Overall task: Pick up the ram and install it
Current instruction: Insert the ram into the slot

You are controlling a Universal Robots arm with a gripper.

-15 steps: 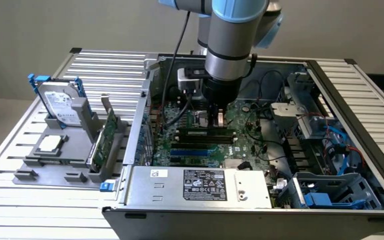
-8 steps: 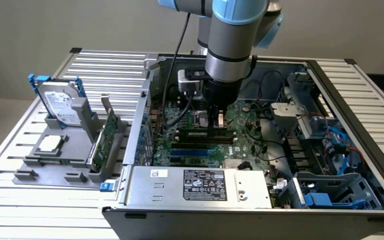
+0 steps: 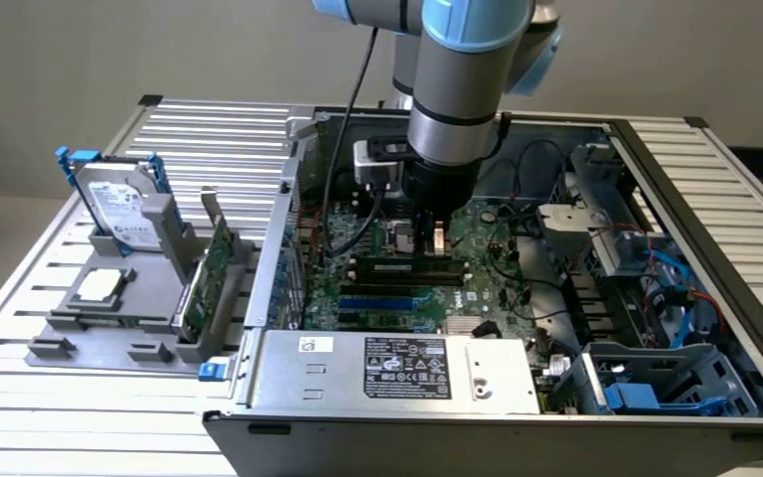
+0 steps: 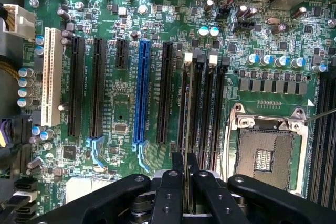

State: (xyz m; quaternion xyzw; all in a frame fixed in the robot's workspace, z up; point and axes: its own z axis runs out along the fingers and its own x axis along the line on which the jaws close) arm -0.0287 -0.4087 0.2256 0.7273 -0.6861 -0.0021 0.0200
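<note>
Where the exterior view looks into the open computer case [image 3: 706, 214], the gripper [image 3: 432, 241] hangs low over the motherboard [image 3: 495, 288], its tips on the ram [image 3: 401, 266], which stands on edge along a slot. In the wrist view, the fingers [image 4: 177, 174] are nearly together, pinching the ram [image 4: 185, 124] edge-on over the black memory slots [image 4: 215, 114].

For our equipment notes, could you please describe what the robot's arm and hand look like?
The arm is a thick silver-grey cylinder with light-blue joint caps and a black ring around it. A black cable runs alongside it. The hand is matt black, with two narrow, flat fingers on angular linkages fixed with round bolts.
</note>
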